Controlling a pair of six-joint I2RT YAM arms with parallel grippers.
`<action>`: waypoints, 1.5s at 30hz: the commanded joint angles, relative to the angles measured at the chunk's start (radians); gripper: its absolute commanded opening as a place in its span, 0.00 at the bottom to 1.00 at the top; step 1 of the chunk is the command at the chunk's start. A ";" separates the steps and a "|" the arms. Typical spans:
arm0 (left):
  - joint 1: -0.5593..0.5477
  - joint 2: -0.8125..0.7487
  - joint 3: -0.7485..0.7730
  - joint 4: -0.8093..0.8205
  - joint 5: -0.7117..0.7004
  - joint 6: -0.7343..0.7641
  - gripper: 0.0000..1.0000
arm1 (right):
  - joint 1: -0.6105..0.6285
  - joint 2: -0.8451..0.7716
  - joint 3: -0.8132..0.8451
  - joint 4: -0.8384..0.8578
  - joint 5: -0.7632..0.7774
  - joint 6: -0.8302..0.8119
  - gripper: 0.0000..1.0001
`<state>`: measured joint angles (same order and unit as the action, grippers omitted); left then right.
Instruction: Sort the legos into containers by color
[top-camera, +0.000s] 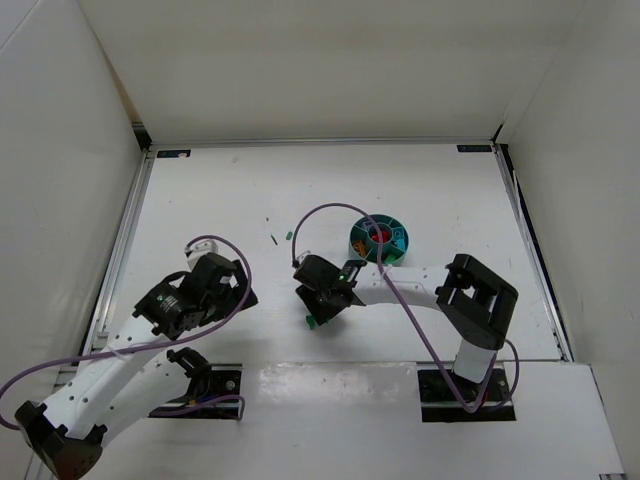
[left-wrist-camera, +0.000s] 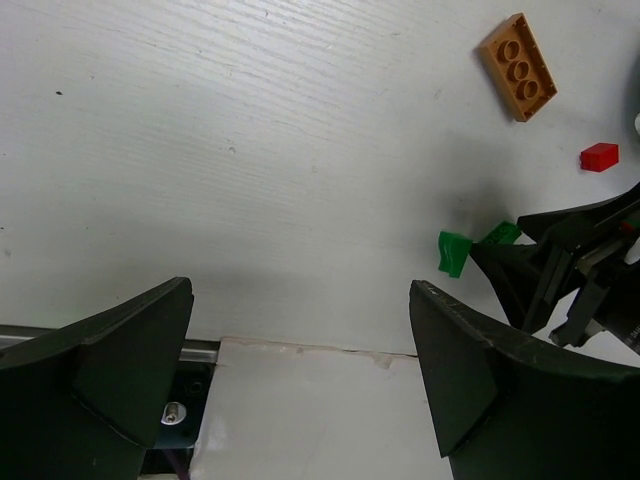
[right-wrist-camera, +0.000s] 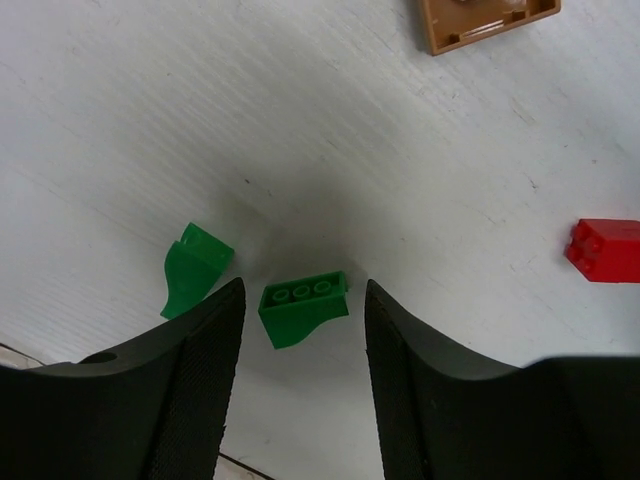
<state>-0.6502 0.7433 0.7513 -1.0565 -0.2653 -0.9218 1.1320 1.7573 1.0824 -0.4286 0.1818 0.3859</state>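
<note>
My right gripper (right-wrist-camera: 303, 290) is open low over the table, its fingers on either side of a green three-stud lego (right-wrist-camera: 303, 308) without touching it. A second green lego (right-wrist-camera: 193, 268) lies just outside the left finger. A red lego (right-wrist-camera: 605, 249) and an orange one (right-wrist-camera: 485, 18) lie farther off. The teal bowl (top-camera: 356, 240) stands behind the right gripper (top-camera: 318, 310) with red, orange and blue pieces in its compartments. My left gripper (left-wrist-camera: 300, 290) hangs wide open with nothing in it, near the table's front edge, to the left of the green legos (left-wrist-camera: 454, 251).
Two tiny dark pieces (top-camera: 273, 238) lie on the table left of the bowl. White walls close in the table at the back and both sides. A metal rail and a taped seam (left-wrist-camera: 300, 348) run along the front edge under the left gripper.
</note>
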 joint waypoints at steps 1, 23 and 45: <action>-0.003 0.001 0.008 0.027 0.012 -0.006 1.00 | -0.014 -0.010 -0.021 0.040 0.012 0.045 0.54; -0.040 0.070 0.048 0.036 0.006 -0.002 1.00 | -0.015 -0.056 -0.036 0.017 0.053 0.053 0.13; -0.163 0.369 0.170 0.171 0.083 0.034 1.00 | -0.563 -0.427 0.007 -0.160 0.018 -0.099 0.14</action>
<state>-0.7940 1.0821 0.8589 -0.9138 -0.1955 -0.9089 0.5900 1.3357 1.0576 -0.5552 0.2256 0.3176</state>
